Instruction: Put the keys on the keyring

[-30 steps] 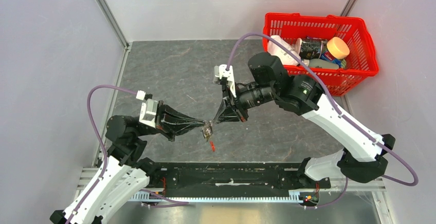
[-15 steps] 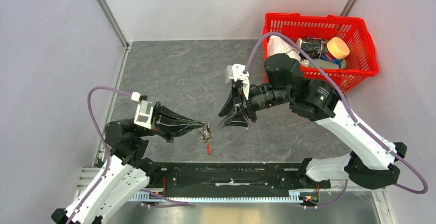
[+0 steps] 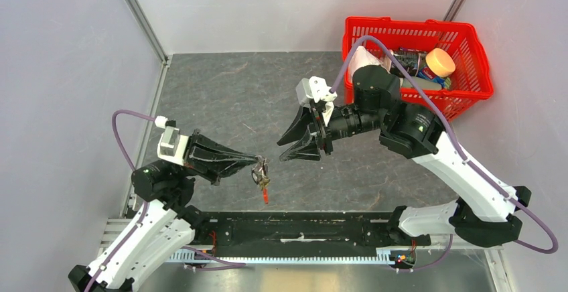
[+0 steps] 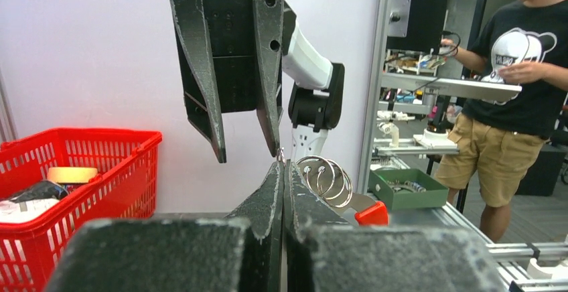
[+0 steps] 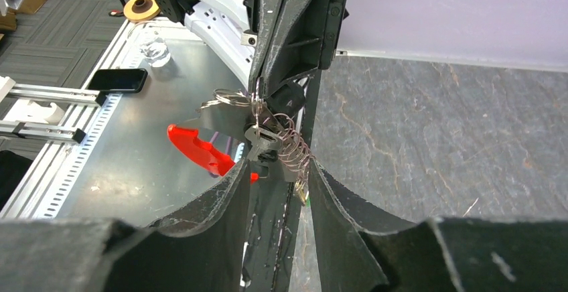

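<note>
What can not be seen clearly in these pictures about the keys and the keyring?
1. Right wrist view: coils of the keyring overlap the keys; whether any is threaded is unclear.
2. Left wrist view: the fingers of the left gripper hide the keys; only the keyring's loops, the red tab and a silver metal piece show.
3. Top view: keyring and keys are too small to tell apart.

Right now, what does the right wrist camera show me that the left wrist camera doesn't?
Only the right wrist: the left gripper seen from the front, shut on the keyring, with what looks like a key in the bunch, plus the stone table and a phone off to the side. Only the left wrist: the open right gripper facing it, the red basket, and a person beyond the frame. Both: the keyring and its red tab.
</note>
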Available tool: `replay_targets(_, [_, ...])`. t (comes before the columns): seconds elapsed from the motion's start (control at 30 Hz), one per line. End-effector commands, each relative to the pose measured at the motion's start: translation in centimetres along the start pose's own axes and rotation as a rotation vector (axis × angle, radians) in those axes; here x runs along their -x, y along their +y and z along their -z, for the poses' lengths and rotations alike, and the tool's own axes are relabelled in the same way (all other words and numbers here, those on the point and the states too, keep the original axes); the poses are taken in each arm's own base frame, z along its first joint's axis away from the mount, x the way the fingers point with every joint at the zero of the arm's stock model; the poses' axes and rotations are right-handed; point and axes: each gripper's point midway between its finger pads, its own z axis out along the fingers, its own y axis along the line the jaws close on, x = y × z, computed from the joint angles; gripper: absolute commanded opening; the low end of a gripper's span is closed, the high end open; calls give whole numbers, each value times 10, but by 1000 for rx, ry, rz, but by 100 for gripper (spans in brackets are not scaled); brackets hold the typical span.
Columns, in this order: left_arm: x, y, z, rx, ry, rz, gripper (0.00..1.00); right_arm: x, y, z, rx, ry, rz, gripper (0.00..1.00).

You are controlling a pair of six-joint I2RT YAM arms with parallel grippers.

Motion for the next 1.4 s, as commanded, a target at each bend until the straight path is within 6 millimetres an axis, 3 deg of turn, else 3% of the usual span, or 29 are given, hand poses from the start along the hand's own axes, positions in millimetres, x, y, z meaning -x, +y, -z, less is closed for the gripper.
replay_targets(0.0, [24, -4, -4, 0, -113, 6, 2, 31, 11, 5, 31, -96, 79, 44])
replay_targets(0.3, [29, 8, -3, 52, -170, 7, 2, 43, 4, -7, 29, -135, 47, 38])
replay_targets(0.57, [32, 13, -3, 70, -193, -3, 2, 43, 2, -19, 42, -133, 27, 36])
replay_targets(1.1, [34, 14, -5, 61, -207, 8, 2, 46, 1, -23, 45, -141, 31, 25])
replay_targets(1.37, [35, 13, -5, 59, -214, 8, 2, 48, 0, -25, 52, -149, 37, 24])
